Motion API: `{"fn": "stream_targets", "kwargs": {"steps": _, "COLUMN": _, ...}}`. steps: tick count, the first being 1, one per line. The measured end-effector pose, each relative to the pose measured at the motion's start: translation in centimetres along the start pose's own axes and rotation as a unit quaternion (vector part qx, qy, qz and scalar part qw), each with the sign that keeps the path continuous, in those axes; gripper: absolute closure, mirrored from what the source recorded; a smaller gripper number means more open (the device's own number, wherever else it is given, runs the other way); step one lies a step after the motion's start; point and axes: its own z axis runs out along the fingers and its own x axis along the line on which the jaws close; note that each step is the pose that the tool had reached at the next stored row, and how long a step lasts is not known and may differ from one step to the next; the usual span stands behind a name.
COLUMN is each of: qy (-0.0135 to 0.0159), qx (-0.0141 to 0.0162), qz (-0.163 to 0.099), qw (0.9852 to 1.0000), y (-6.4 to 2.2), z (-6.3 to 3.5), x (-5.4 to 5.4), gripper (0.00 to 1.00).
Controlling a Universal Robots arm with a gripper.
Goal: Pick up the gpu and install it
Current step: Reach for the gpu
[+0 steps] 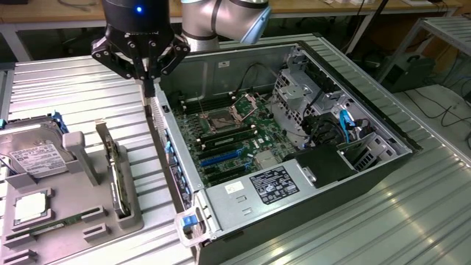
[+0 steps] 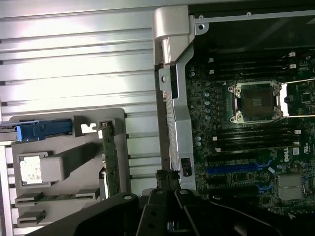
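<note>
One open computer case (image 1: 220, 69) lies on the bench with one motherboard (image 1: 243, 138) inside. Beside it, on the exterior view's left, one grey holder tray (image 1: 88, 193) carries one hard drive (image 1: 30, 154) and one gpu (image 1: 112, 165). The single arm points straight down, its gripper (image 1: 149, 91) clenched on nothing (it hangs over the case wall nearest the tray). The gpu stands on edge in a tray slot, a thin, flat card.

One case (image 1: 220, 69), one motherboard (image 1: 239, 141), one CPU socket (image 1: 223, 118), one power supply (image 1: 268, 185). One tray (image 1: 70, 243): one hard drive (image 1: 30, 152), one gpu (image 1: 116, 182), one RAM stick (image 1: 52, 225), one CPU (image 1: 31, 207). One pincer (image 1: 149, 88). One desk (image 1: 81, 91).
</note>
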Motion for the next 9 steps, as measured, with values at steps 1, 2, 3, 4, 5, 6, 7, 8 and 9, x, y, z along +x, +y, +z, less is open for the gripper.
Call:
{"fn": "stream_targets", "kwargs": {"steps": 1, "qy": 0.0003, "qx": 0.0000, "qz": 0.000, "qw": 1.0000, "y": -0.02, "z": 0.00, "x": 0.1, "gripper": 0.89}}
{"fn": "stream_targets", "kwargs": {"steps": 2, "qy": 0.0008, "qx": 0.0001, "qz": 0.000, "qw": 1.0000, "y": -0.06, "z": 0.00, "x": 0.3, "gripper": 0.89}}
{"fn": "stream_targets", "kwargs": {"steps": 3, "qy": 0.0011, "qx": 0.0001, "qz": 0.000, "qw": 1.0000, "y": -0.09, "z": 0.00, "x": 0.3, "gripper": 0.89}}
{"fn": "stream_targets", "kwargs": {"steps": 4, "qy": 0.0014, "qx": 0.0002, "qz": 0.000, "qw": 1.0000, "y": -0.11, "z": 0.00, "x": 0.4, "gripper": 0.89}}
{"fn": "stream_targets", "kwargs": {"steps": 5, "qy": 0.0017, "qx": 0.0002, "qz": 0.000, "qw": 1.0000, "y": -0.12, "z": 0.01, "x": 0.5, "gripper": 0.89}}
{"fn": "stream_targets", "kwargs": {"steps": 6, "qy": 0.0019, "qx": 0.0002, "qz": 0.000, "qw": 1.0000, "y": -0.14, "z": 0.01, "x": 0.6, "gripper": 0.89}}
{"fn": "stream_targets", "kwargs": {"steps": 7, "qy": 0.0032, "qx": 0.0003, "qz": 0.000, "qw": 1.0000, "y": -0.22, "z": 0.02, "x": 0.9, "gripper": 0.89}}
{"fn": "stream_targets", "kwargs": {"steps": 8, "qy": 0.0035, "qx": 0.0001, "qz": 0.001, "qw": 1.0000, "y": -0.23, "z": 0.04, "x": 1.1, "gripper": 0.89}}
{"fn": "stream_targets", "kwargs": {"steps": 9, "qy": 0.0035, "qx": 0.0001, "qz": 0.000, "qw": 1.0000, "y": -0.26, "z": 0.12, "x": 1.4, "gripper": 0.89}}
